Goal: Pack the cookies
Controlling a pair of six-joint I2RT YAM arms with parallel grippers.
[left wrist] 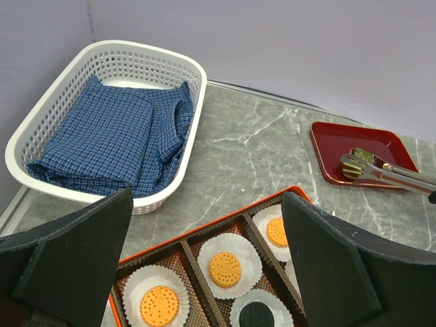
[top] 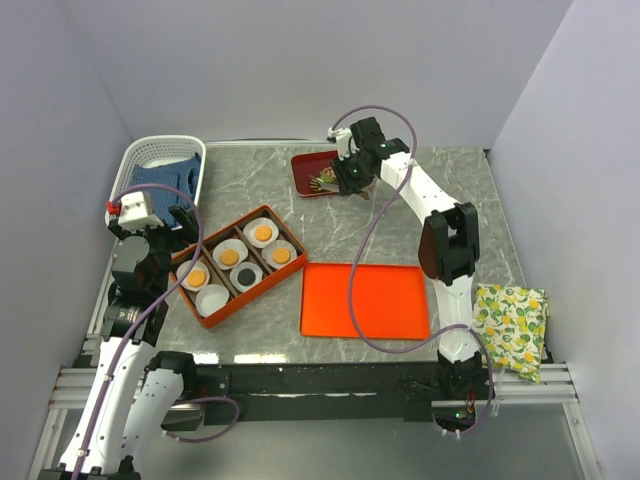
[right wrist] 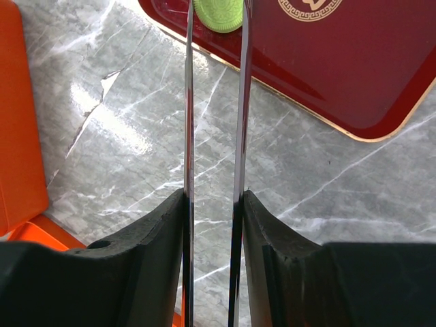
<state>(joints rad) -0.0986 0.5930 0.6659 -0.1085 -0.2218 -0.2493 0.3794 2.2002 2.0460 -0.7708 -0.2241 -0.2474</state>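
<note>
The open box holds white paper cups with four orange cookies and one black cookie; one cup holds nothing. My left gripper hangs open to the left of the box, by the white basket. My right gripper is shut on metal tongs. The tong tips pinch a green cookie over the dark red tray. From above, the right gripper is at that tray, at the back of the table.
An orange lid lies flat in front of the right arm. A white basket with blue checked cloth stands at the back left. A lemon-print cloth lies at the right edge. Grey walls close in the table.
</note>
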